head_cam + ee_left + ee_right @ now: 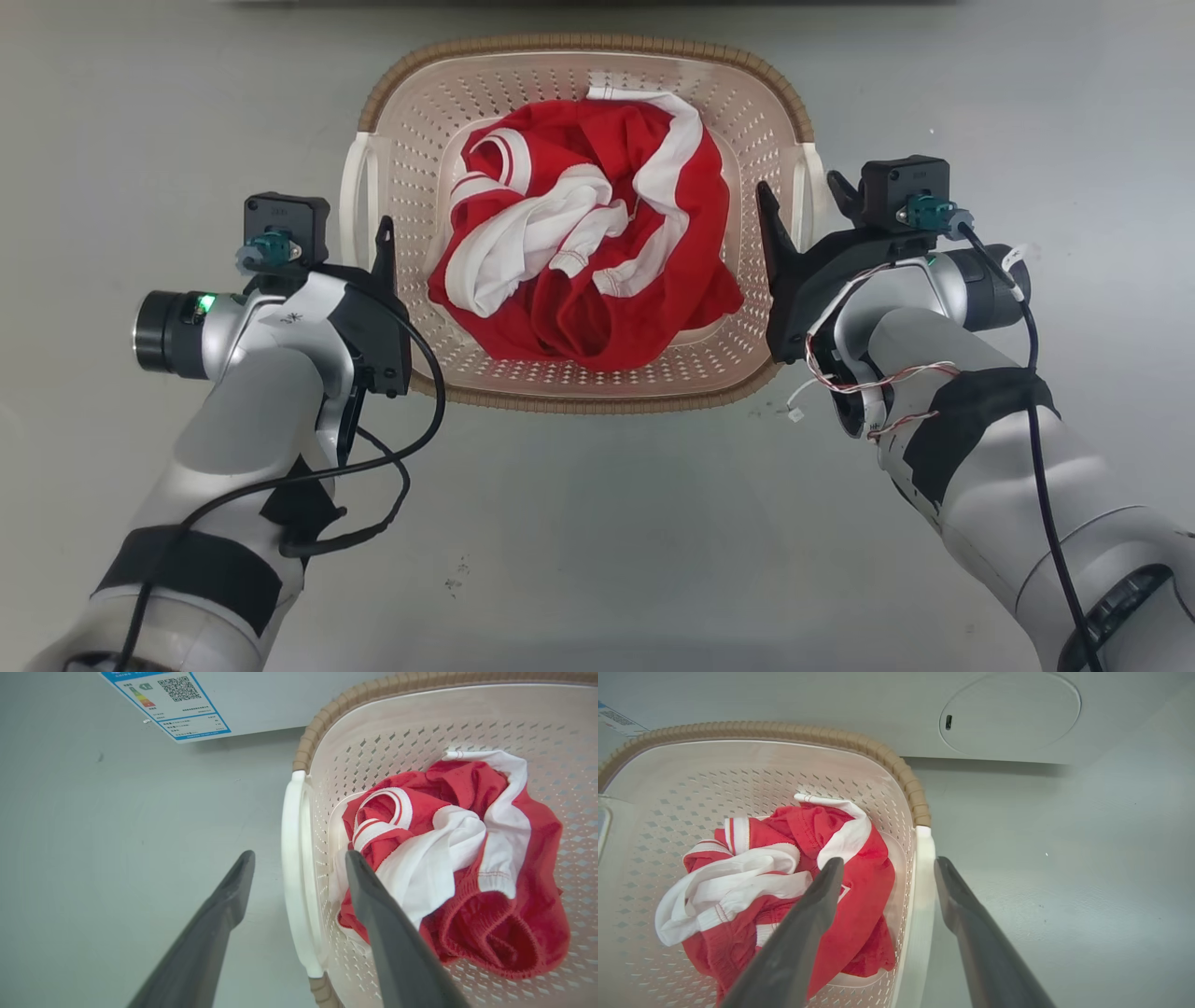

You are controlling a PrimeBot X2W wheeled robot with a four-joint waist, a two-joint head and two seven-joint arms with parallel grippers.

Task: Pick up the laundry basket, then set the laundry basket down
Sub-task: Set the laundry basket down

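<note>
Head view: laundry basket on floor between left gripper and right gripper; uneven lift could tip it. Left wrist view: jaws apart astride left handle, inner finger by red garment, possible snag. Right wrist view: jaws apart astride right handle; grey appliance beyond fingertips, possible bump.

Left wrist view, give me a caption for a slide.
Open left hand straddles the white handle of the laundry basket, which holds a red-and-white garment.
</note>
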